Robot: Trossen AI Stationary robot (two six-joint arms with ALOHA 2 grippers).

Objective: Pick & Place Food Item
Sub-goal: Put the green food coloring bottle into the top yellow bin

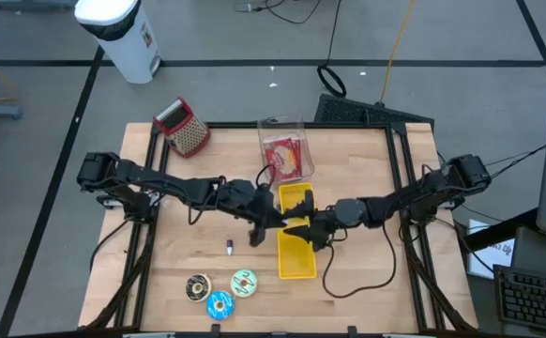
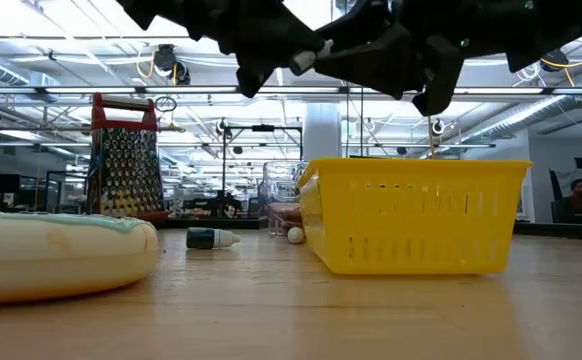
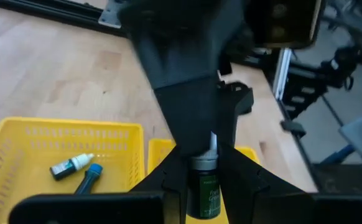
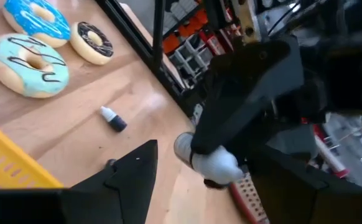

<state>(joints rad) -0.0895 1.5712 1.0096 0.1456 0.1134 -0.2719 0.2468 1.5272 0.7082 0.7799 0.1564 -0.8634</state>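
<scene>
My left gripper [image 1: 265,222] hangs over the left wall of the yellow basket [image 1: 296,246], shut on a small green bottle [image 3: 204,190] with a pale cap. My right gripper [image 1: 304,231] faces it from the table's right, over the basket, open. In the right wrist view its two fingers stand on either side of the bottle's cap end [image 4: 207,160]; no touch shows. Two more small bottles [image 3: 75,169] lie on the basket's floor. Another bottle [image 1: 229,247] lies on its side on the table left of the basket. My left gripper pinches the green bottle's body [image 3: 196,190], just behind its grey collar, between its two fingers. The bottle lies along the fingers, cap end pointing forward past their tips. The fingers come from the table's left, slanting a little down. The bottle is lifted clear above the basket.
Three iced donuts [image 1: 219,293] lie near the front edge. A clear box with a red packet [image 1: 285,150] stands behind the basket, and a grater [image 1: 185,128] lies at the far left corner. A white bin [image 1: 123,36] stands on the floor beyond the table.
</scene>
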